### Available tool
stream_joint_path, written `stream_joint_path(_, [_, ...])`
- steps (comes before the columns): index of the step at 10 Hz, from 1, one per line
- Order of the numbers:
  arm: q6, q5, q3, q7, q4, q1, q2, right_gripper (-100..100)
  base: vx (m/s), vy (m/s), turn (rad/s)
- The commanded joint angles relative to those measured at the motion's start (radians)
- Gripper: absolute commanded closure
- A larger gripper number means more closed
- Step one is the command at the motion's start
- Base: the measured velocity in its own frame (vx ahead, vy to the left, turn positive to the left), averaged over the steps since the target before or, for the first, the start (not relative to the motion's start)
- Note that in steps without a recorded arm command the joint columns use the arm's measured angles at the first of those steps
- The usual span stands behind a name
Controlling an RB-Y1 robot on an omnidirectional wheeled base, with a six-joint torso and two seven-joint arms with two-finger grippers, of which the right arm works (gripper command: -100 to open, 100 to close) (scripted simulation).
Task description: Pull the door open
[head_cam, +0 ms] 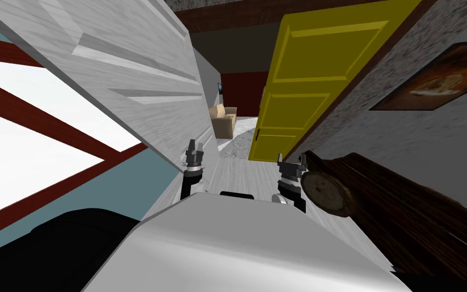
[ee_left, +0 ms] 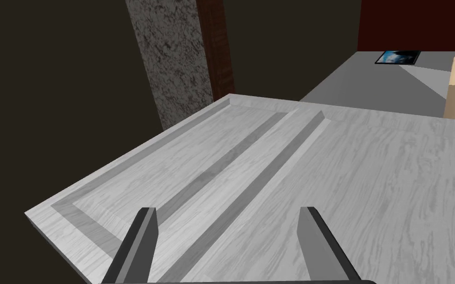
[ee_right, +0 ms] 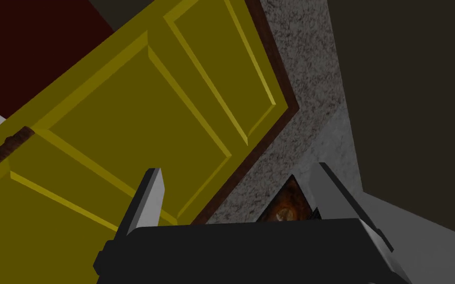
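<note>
I take the white door (head_cam: 141, 66) as my landmark. It is the one for the task. It stands swung out into the corridor, and its panelled face runs along my left side. My left gripper (head_cam: 195, 147) is just beside the lower part of this door. In the left wrist view the same white door (ee_left: 369, 172) lies behind the left gripper (ee_left: 229, 212). The fingers (ee_left: 142, 241) are released and spread apart, with nothing between them. I cannot tell if they touch the door.

My right gripper (head_cam: 291, 159) is on the side away from the white door, and it points toward a yellow door (head_cam: 298, 91) further down the corridor. In the right wrist view its fingers (ee_right: 147, 202) are also released and grasp nothing. Beyond the right gripper (ee_right: 238, 170) I see the yellow door (ee_right: 123, 123) with a brown handle (ee_right: 12, 143) near its edge.

Across the corridor from the white door stands a dark wooden log bench against the grey wall, just beside the right gripper. A framed picture (head_cam: 440, 81) hangs on the same wall. Past the far edge of the white door there is a beige sofa (head_cam: 223, 120). On the other side of the white door there is a window (head_cam: 25, 152) with red bars.
</note>
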Motion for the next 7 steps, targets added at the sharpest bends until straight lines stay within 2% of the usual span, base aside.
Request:
stream_joint_path(1, [-0.012,-0.022,0.001,-0.03,0.025,0.003,-0.006,-100,0.079,-0.023,0.182])
stream_joint_path(3, [-0.033,-0.049,0.003,-0.067,0.061,0.009,-0.014,-100,0.096,-0.023,0.128])
stream_joint_path(7, [-0.075,-0.107,0.008,-0.144,0.136,0.022,-0.031,-100,0.093,-0.027,0.191])
